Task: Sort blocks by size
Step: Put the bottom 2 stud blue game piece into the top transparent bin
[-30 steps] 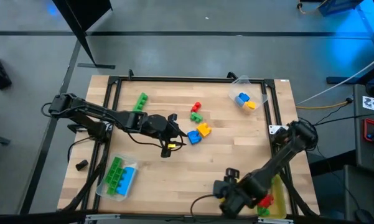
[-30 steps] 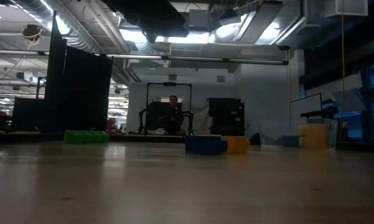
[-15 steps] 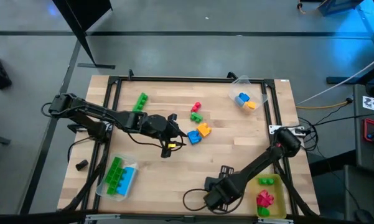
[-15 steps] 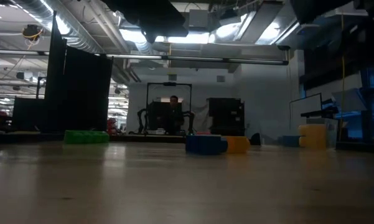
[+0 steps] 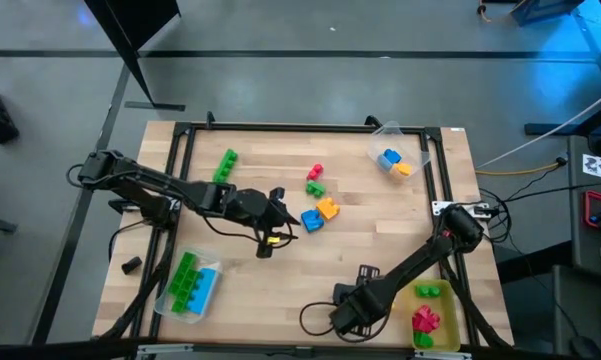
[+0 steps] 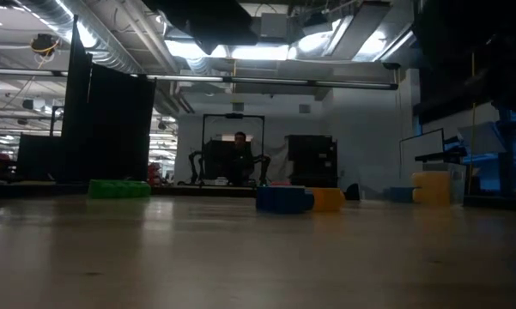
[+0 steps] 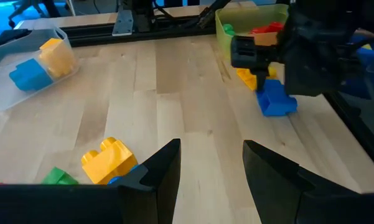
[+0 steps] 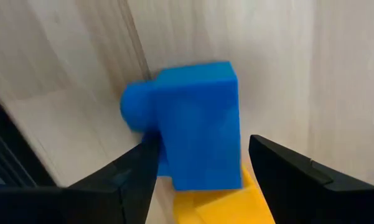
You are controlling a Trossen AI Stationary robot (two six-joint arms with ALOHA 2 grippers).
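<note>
My left gripper [image 5: 280, 222] is open and empty at mid-table, just left of a blue block [image 5: 311, 222] and an orange block [image 5: 328, 208]. The orange block also shows in the left wrist view [image 7: 109, 158]. A red block [image 5: 315, 172], a small green block [image 5: 315, 187] and a long green block [image 5: 225, 163] lie farther back. My right gripper [image 8: 202, 180] is open near the front edge, pointing down. Its fingers stand on either side of a blue block [image 8: 196, 124] that lies beside a yellow block [image 8: 218, 205]. My right gripper comes at the blue block from above, one finger [image 8: 140, 177] at the block's edge and the other [image 8: 286, 177] a little apart from it. I cannot tell whether it touches. The block rests on the table [image 7: 275, 102].
A clear tray [image 5: 390, 158] at the far right holds blue and yellow blocks. A clear tray [image 5: 192, 283] at the near left holds long green and blue blocks. A yellow tray [image 5: 430, 315] at the near right holds green and red blocks. A person sits far beyond the table [image 6: 239, 159].
My right arm has swung from over the yellow tray toward the table's left along the near edge, uncovering the tray and its green and red blocks, and has then nearly stopped.
</note>
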